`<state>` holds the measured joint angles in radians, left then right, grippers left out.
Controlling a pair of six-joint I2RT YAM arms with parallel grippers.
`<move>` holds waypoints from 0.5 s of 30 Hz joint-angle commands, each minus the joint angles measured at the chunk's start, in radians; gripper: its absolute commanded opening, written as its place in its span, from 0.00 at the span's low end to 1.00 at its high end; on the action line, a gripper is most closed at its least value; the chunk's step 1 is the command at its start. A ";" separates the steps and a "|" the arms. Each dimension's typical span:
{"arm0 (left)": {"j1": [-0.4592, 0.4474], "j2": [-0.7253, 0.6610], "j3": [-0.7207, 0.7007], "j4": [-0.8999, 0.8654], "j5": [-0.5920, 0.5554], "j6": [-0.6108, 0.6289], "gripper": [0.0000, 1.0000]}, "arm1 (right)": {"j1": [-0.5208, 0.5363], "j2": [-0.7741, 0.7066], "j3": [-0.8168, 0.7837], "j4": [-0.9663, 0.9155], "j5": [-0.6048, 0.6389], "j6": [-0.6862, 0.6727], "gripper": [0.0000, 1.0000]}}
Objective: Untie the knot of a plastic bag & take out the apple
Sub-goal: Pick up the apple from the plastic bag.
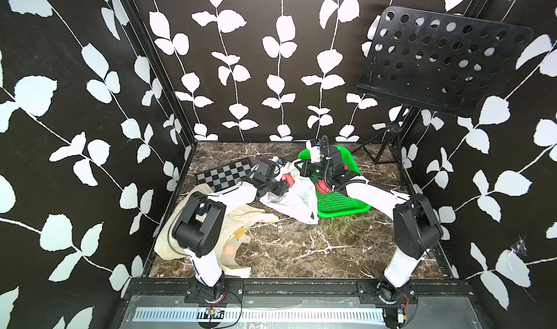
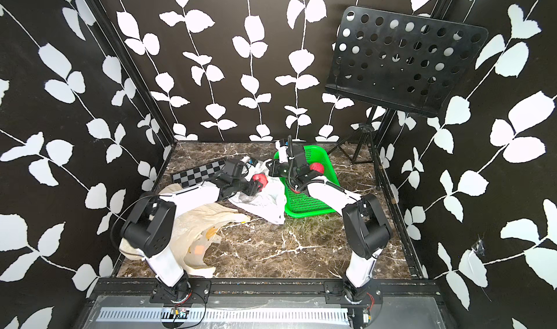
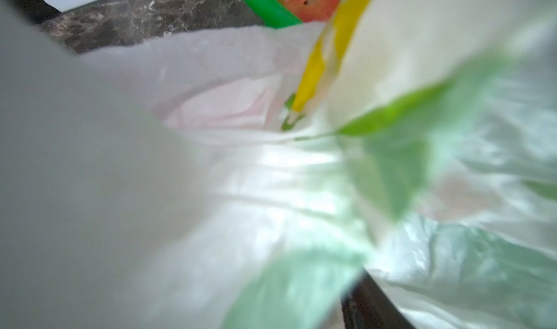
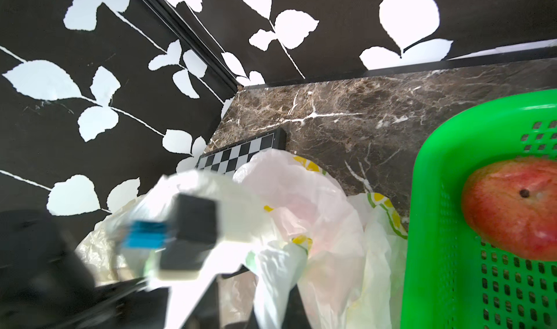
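Pinching the rim of the plastic bag [image 1: 297, 198], the clenched right gripper [image 1: 297, 166] props its mouth open; the left gripper [image 1: 284, 187], grip indiscernible, has the red apple [image 1: 287, 179] just beside its fingertips, inside.

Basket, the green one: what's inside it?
Two red apples lie in the basket. The right arm hides part of them in both top views.

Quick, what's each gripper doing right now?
Left gripper: cannot be told, hidden by the plastic bag.
Right gripper: closed, pinching the plastic bag.
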<state>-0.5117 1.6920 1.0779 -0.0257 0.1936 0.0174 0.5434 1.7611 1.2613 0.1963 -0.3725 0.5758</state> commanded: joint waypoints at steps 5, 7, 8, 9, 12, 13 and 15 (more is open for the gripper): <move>0.057 -0.173 -0.029 -0.045 0.154 -0.018 0.51 | -0.011 -0.002 0.026 0.008 0.024 0.006 0.00; 0.062 -0.197 -0.025 -0.051 0.164 -0.026 0.51 | -0.011 -0.002 0.020 0.011 0.026 0.006 0.00; 0.063 -0.208 -0.017 -0.059 0.165 -0.029 0.51 | -0.011 -0.002 0.017 0.009 0.029 0.006 0.00; 0.065 -0.221 -0.013 -0.062 0.164 -0.036 0.51 | -0.011 -0.002 0.017 0.005 0.030 0.004 0.00; 0.068 -0.247 0.003 -0.050 0.203 -0.065 0.50 | -0.011 0.001 0.017 0.003 0.019 0.005 0.00; 0.068 -0.256 0.013 -0.053 0.216 -0.075 0.50 | -0.011 0.003 0.016 0.002 0.014 0.006 0.00; 0.068 -0.272 0.034 -0.063 0.238 -0.097 0.50 | -0.011 0.004 0.012 0.000 0.016 0.007 0.00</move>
<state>-0.4469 1.4719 1.0691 -0.0685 0.3706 -0.0372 0.5358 1.7611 1.2697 0.1951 -0.3553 0.5758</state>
